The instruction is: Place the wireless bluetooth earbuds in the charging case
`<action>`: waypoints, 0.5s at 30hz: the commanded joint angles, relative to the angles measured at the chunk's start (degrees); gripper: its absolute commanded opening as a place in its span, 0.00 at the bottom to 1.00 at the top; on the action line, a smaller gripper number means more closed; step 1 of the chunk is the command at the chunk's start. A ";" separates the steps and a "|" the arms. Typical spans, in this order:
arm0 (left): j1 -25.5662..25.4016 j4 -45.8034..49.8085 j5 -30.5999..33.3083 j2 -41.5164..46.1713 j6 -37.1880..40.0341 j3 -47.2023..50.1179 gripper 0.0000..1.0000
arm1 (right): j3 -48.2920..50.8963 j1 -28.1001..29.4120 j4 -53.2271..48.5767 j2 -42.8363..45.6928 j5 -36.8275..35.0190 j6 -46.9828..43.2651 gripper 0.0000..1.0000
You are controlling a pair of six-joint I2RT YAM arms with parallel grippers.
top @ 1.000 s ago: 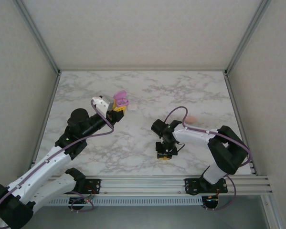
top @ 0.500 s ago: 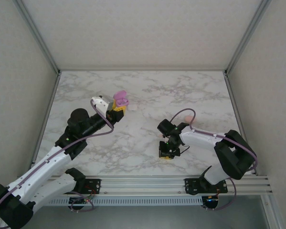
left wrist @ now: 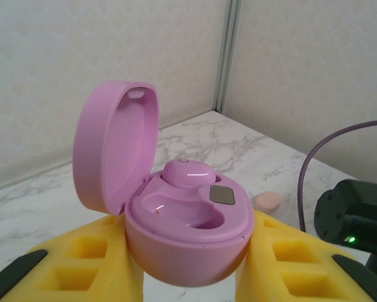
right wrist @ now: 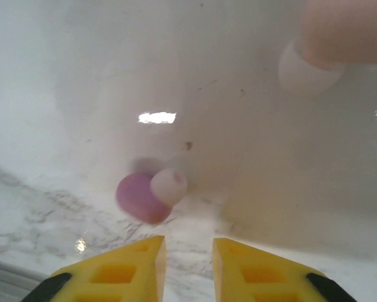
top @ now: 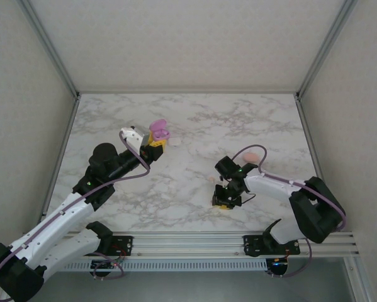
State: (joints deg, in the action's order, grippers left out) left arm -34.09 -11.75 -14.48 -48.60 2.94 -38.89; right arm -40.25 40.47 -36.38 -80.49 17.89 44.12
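Note:
My left gripper is shut on the pink-purple charging case, held above the table with its lid open. One matching earbud sits in the far socket; the near socket is empty. My right gripper points down at the table near the front edge, its yellow fingers a little apart with nothing between them. A purple earbud with a white tip lies on the marble just ahead and left of those fingertips. In the top view the right gripper hangs low over the table.
A peach earbud with a white tip lies further off at the upper right of the right wrist view. A closed peach charging case rests on the table beyond the case. The right arm's purple cable loops over the marble table.
The right arm has slid a little to the right. Its fingers have parted slightly. The left arm and the case have not moved.

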 commanded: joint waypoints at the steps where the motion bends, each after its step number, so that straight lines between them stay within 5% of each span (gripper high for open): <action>1: -0.28 -2.40 -0.67 -0.27 -0.57 -1.23 0.16 | -2.68 -0.45 -3.51 5.33 -0.53 -1.89 0.32; 15: -0.28 -2.09 -0.33 0.16 -0.31 -1.11 0.16 | -12.30 -0.35 -5.99 -4.71 -3.26 -19.45 0.41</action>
State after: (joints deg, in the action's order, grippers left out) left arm -34.09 -11.94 -14.48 -49.21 2.96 -38.89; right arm -49.65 40.27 -41.17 -83.68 15.44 31.18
